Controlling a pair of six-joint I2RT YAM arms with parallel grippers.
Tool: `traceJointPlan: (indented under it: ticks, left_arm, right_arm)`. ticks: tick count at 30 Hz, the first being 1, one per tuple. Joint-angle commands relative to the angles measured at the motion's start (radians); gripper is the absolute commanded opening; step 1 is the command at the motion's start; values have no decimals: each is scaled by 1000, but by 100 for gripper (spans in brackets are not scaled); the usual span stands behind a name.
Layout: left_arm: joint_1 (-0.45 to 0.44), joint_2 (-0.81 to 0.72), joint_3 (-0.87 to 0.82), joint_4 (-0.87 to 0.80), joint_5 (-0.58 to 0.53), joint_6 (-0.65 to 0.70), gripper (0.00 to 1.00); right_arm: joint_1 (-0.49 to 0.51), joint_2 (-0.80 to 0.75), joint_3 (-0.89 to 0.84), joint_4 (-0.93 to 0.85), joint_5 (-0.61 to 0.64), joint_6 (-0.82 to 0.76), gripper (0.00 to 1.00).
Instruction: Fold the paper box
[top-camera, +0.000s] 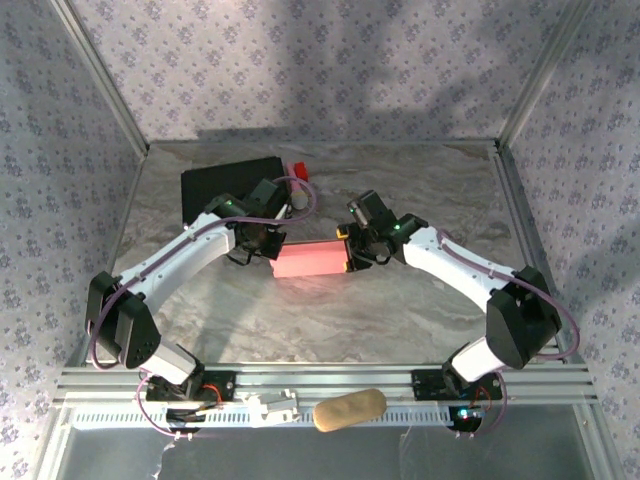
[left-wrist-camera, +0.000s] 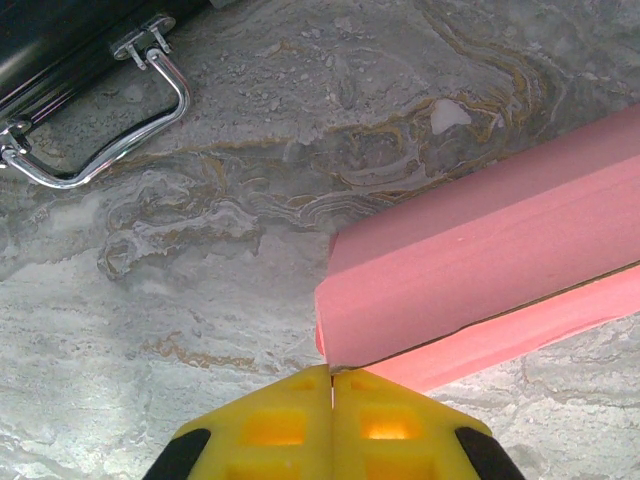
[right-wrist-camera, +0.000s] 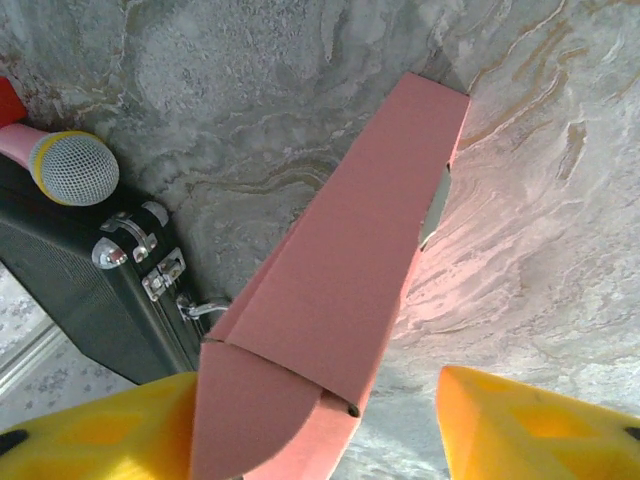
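Marbled grey surface (top-camera: 420, 180) lies beneath the pink paper box (top-camera: 308, 261), held up near its middle. The left fingers (left-wrist-camera: 275, 425) are pressed together, their tips touching a corner of the box. The right fingers (right-wrist-camera: 520, 420) stand apart astride its other end, one against the box's side and the other clear of it.

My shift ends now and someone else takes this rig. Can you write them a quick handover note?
Left pincer: shut, tips against one end corner of the paper box.
Right pincer: open, straddling the other end, where a rounded flap lies.
Box: mid-table, near the black case.
Done: body folded into a long box shape.
To do: finish the end flaps; I cannot tell whether they are tucked.
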Motion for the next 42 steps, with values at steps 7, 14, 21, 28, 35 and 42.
traceJointPlan:
  ticks: [7, 14, 21, 28, 35, 42]
  left_arm:
    - [-11, -6, 48, -22, 30, -20, 0]
    - [-11, 0, 73, -39, 75, -40, 0]
    - [-7, 5, 82, -48, 89, -49, 0]
    - [9, 12, 91, -49, 124, -58, 0]
    - [41, 7, 72, -19, 195, -68, 0]
    - [81, -23, 16, 38, 288, -86, 0]
  right_arm:
    - [-6, 58, 17, -58, -19, 11, 52]
    - [5, 63, 17, -76, 8, 13, 44]
    - [14, 71, 18, -89, 31, 7, 40]
    - [36, 83, 23, -95, 75, 9, 40]
    - [60, 103, 21, -79, 101, 33, 40]
    - [72, 109, 18, -74, 127, 46, 40]
